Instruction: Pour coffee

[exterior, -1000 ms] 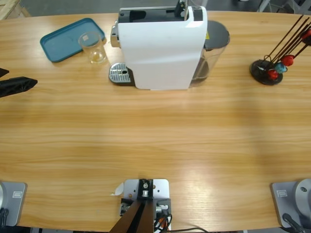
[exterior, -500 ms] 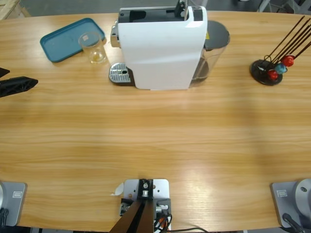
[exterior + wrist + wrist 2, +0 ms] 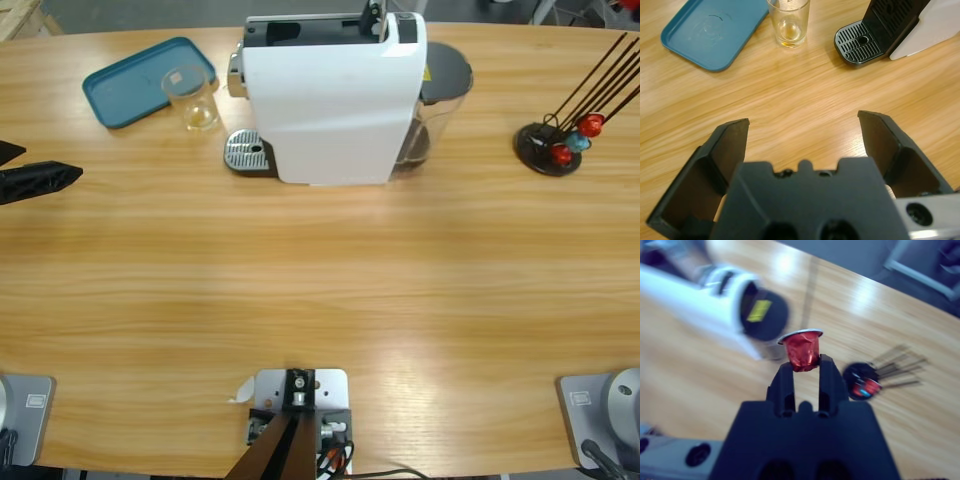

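The right gripper (image 3: 804,371) is closed on one red capsule (image 3: 802,350), pinching its sides so the silver rim sits on top. The capsule looks small, light and a bit slippery, and its thin wall would probably dent if squeezed hard, so a soft pinch low on its body seems best. This gripper does not show in the high view. The left gripper (image 3: 805,150) is wide open and holds nothing; it hangs over the bench (image 3: 330,300) and points at the glass (image 3: 788,21). There is one clear glass, standing just beside the one blue tray (image 3: 130,85) and near the drip grate of the one white coffee machine (image 3: 335,100). The glass is hard, smooth and easy to break, so holding it around the middle looks safest. No dark coffee shows anywhere yet; the glass has only a faint yellowish bit at the bottom. One black capsule stand (image 3: 548,148) sits at the far side, with about three capsules, red and blue.
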Available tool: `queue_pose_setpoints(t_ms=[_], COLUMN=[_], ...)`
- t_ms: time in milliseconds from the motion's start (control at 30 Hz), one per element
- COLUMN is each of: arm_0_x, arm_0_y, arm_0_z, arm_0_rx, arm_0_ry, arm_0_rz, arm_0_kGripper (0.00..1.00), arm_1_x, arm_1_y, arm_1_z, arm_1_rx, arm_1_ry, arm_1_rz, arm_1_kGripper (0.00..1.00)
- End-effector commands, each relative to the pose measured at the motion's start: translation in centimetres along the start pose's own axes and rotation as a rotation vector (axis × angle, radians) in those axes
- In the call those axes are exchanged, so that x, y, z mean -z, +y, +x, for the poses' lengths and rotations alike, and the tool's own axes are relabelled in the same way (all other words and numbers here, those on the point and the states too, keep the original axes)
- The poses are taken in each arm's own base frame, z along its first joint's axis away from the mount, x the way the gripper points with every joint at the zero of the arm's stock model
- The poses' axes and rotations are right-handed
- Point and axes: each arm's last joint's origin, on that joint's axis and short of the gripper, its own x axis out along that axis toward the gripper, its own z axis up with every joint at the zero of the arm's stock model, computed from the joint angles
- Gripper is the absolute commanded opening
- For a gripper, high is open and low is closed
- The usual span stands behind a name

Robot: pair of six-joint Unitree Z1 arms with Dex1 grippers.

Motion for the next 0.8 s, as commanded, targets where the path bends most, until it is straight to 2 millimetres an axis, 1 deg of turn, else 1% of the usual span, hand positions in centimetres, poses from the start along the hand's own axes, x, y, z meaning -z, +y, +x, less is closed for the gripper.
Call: queue_pose_setpoints(t_ms=[33, 133, 233, 367, 467, 600, 700, 800], arm_0_x=[1.2, 1.1, 1.1, 1.2, 1.2, 1.2, 1.2, 1.2], arm_0_y=[-0.1, -0.1, -0.1, -0.1, -0.1, -0.1, -0.1, -0.1], arm_0_z=[0.1, 0.1, 0.2, 0.1, 0.1, 0.1, 0.1, 0.1], arm_0_rx=[0.028, 0.043, 0.044, 0.044, 0.044, 0.045, 0.044, 0.045], arm_0_ry=[0.013, 0.014, 0.015, 0.015, 0.014, 0.013, 0.015, 0.014], arm_0_rz=[0.018, 0.02, 0.02, 0.02, 0.02, 0.02, 0.02, 0.02], arm_0_kGripper=[0.936, 0.936, 0.936, 0.936, 0.936, 0.936, 0.936, 0.936], arm_1_x=[-0.2, -1.5, -3.7, -6.5, -8.3, -9.9, -10.6, -11.2], arm_1_y=[3.9, 5.5, 7.4, 9.8, 11.0, 11.9, 12.8, 13.3], arm_1_z=[-0.3, 1.0, 2.7, 5.3, 7.2, 9.3, 11.0, 12.1], arm_1_rx=[-0.383, -0.472, -0.518, -0.546, -0.545, -0.527, -0.54, -0.537], arm_1_ry=[-0.033, -0.016, 0.016, 0.06, 0.084, 0.121, 0.157, 0.169], arm_1_rz=[-0.209, -0.276, -0.343, -0.433, -0.49, -0.565, -0.625, -0.662], arm_1_kGripper=[0.0, 0.0, 0.0, 0.0, 0.0, 0.0, 0.0, 0.0])
